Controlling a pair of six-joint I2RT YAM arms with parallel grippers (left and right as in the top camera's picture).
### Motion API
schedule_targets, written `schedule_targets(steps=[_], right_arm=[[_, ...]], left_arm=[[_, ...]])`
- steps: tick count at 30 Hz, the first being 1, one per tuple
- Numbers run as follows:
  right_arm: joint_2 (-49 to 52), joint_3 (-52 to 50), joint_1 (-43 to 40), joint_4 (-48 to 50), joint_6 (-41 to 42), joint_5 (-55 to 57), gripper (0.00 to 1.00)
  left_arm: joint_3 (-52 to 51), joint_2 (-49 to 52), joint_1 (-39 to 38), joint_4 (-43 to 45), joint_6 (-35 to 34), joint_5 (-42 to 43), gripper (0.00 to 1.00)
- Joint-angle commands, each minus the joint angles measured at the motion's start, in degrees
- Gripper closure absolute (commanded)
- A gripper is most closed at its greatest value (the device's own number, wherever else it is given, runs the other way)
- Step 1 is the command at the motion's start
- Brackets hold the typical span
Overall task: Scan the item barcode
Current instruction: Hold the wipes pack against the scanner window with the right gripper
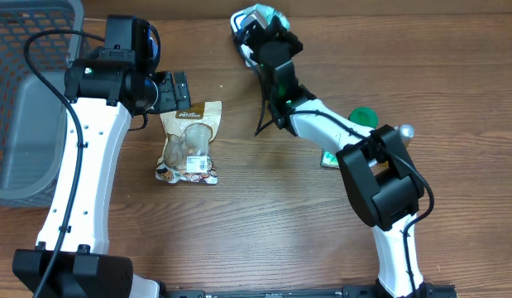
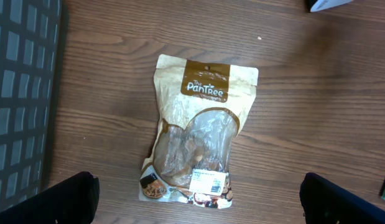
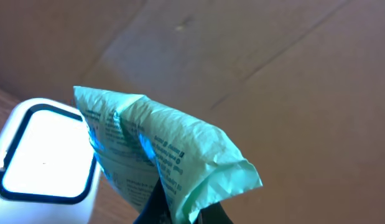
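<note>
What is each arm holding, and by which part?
The right fingers pinch a green packet by one edge. The left fingers, open above the pouch, hold nothing.

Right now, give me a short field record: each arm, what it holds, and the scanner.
left gripper: jaws open, empty, above the Pantree snack pouch
right gripper: jaws shut on green packet
scanner: white, window lit, beside the packet
Pantree snack pouch: flat on table, white label face up
basket: grey, far left

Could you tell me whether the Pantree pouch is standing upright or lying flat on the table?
Lying flat: the pouch rests face up on the table, its logo and clear window facing the left wrist camera.
</note>
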Motion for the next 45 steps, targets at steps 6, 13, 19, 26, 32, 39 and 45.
schedule_targets(steps=[6,13,19,26,32,39,45], right_arm=[[5.4,1.2,-0.9,11.1,-5.9,-5.5,0.96],[10.5,4.0,-1.5,12.0,-12.7,-7.3,0.96],[11.0,4.5,-1.6,10.2,-12.7,-7.3,0.96],[11.0,4.5,-0.7,3.3,-12.7,-7.3,0.96],[11.0,4.5,0.9,2.7,-12.7,-4.7,0.96],[11.0,4.5,2.4,2.7,-12.7,-1.9,0.96],[11.0,4.5,3.8,2.6,-12.7,3.2,0.96]], left_arm=[[0.0,0.4,-0.2,0.1,0.5,0.3,0.00],[0.0,0.4,-0.2,0.1,0.5,0.3,0.00],[0.0,0.4,-0.2,0.1,0.5,0.3,0.00],[0.0,0.4,-0.2,0.1,0.5,0.3,0.01],[0.0,0.4,-0.2,0.1,0.5,0.3,0.01],[0.0,0.4,-0.2,0.1,0.5,0.3,0.00],[0.0,0.4,-0.2,0.1,0.5,0.3,0.00]])
